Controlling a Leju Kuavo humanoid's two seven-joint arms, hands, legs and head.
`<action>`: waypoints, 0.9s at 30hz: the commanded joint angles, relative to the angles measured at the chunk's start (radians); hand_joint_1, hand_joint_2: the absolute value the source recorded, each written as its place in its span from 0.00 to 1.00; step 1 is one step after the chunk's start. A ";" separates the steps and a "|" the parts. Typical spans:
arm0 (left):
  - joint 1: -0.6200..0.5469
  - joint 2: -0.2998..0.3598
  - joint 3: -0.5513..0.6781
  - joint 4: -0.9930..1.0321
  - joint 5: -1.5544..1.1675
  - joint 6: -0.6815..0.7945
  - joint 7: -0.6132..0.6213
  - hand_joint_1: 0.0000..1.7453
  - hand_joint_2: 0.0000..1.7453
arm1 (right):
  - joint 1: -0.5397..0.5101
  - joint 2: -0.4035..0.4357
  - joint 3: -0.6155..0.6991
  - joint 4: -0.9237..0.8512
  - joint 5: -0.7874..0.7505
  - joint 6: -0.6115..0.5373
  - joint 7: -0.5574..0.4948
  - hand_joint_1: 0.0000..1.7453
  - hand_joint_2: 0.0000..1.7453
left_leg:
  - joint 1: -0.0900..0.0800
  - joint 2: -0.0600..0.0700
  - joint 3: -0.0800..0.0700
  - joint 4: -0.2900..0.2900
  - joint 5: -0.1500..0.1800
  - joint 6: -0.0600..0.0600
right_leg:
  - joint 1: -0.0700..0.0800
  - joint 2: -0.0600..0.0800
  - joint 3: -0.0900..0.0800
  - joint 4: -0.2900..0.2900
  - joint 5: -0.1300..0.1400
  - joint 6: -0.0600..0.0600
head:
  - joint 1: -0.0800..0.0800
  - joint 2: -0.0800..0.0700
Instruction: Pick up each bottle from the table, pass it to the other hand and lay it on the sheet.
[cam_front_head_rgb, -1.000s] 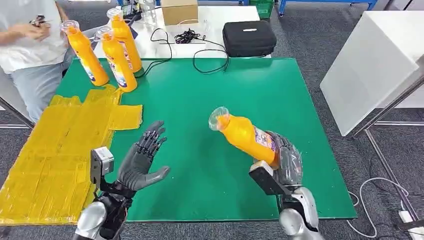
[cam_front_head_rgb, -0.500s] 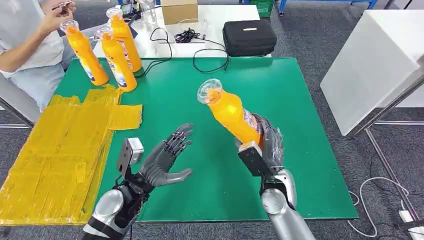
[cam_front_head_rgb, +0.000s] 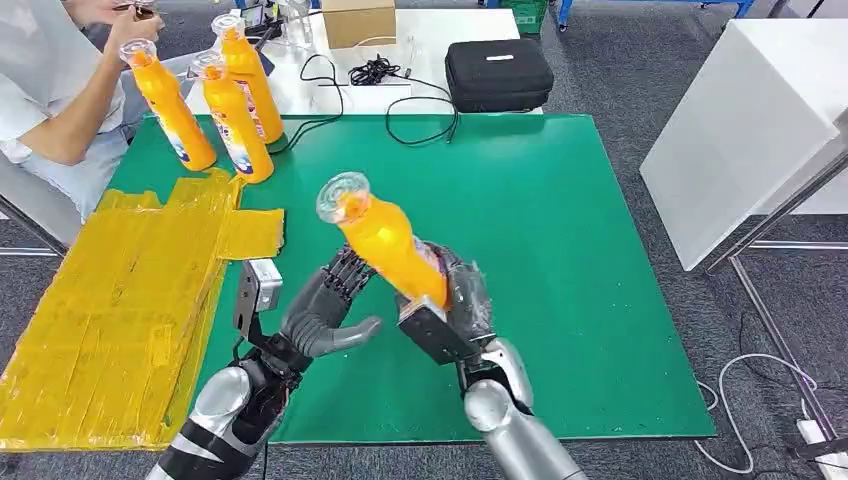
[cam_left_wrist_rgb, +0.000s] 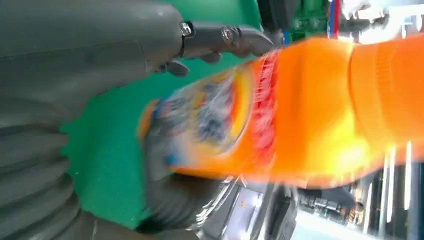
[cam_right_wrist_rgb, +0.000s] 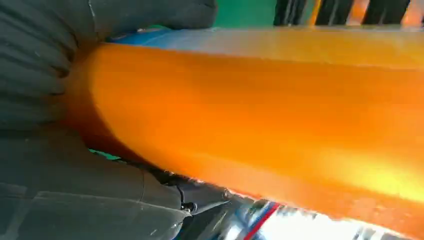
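My right hand (cam_front_head_rgb: 455, 300) grips the lower body of an orange bottle (cam_front_head_rgb: 385, 238) with a clear cap, held tilted above the green table (cam_front_head_rgb: 560, 220), cap toward the far left. The same orange bottle (cam_right_wrist_rgb: 260, 125) runs across the right wrist view with that hand (cam_right_wrist_rgb: 45, 80) wrapped around it. My left hand (cam_front_head_rgb: 325, 305) is open, fingers spread, right beside the bottle's left side; whether it touches is unclear. In the left wrist view the orange bottle (cam_left_wrist_rgb: 280, 110) lies close past the open left hand (cam_left_wrist_rgb: 90, 55). The yellow sheet (cam_front_head_rgb: 130, 290) covers the table's left part.
Three more orange bottles (cam_front_head_rgb: 235, 118) stand upright at the table's far left corner. A person (cam_front_head_rgb: 55, 90) sits beyond that corner. A black case (cam_front_head_rgb: 497, 74), cables (cam_front_head_rgb: 375, 72) and a cardboard box (cam_front_head_rgb: 358, 22) lie on the white table behind. A white panel (cam_front_head_rgb: 740, 130) stands to the right.
My right hand has carried the bottle leftward toward the table's middle. The left hand has moved slightly right and is now beside the bottle. The person raised an arm.
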 joint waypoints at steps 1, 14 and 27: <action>-0.072 -0.008 -0.007 0.089 0.014 0.015 -0.005 0.00 1.00 | -0.049 0.040 0.245 0.198 -0.004 0.042 -0.014 1.00 1.00 | 0.001 0.002 0.006 -0.001 -0.002 -0.002 | 0.002 0.001 0.006 -0.001 -0.001 -0.002 | 0.000 0.000; -0.076 -0.028 0.034 0.098 0.062 0.062 -0.019 0.00 1.00 | -0.081 0.032 0.312 0.244 -0.031 0.040 -0.017 0.99 1.00 | 0.001 -0.002 0.004 -0.001 -0.001 -0.002 | 0.001 -0.003 0.005 -0.001 -0.002 -0.002 | 0.000 0.000; -0.053 -0.032 0.037 0.078 0.075 0.092 -0.032 1.00 1.00 | -0.064 0.021 0.284 0.208 -0.043 0.004 -0.001 1.00 1.00 | 0.001 -0.003 0.002 0.000 -0.001 -0.001 | 0.001 -0.004 0.002 -0.001 -0.002 -0.001 | 0.000 0.000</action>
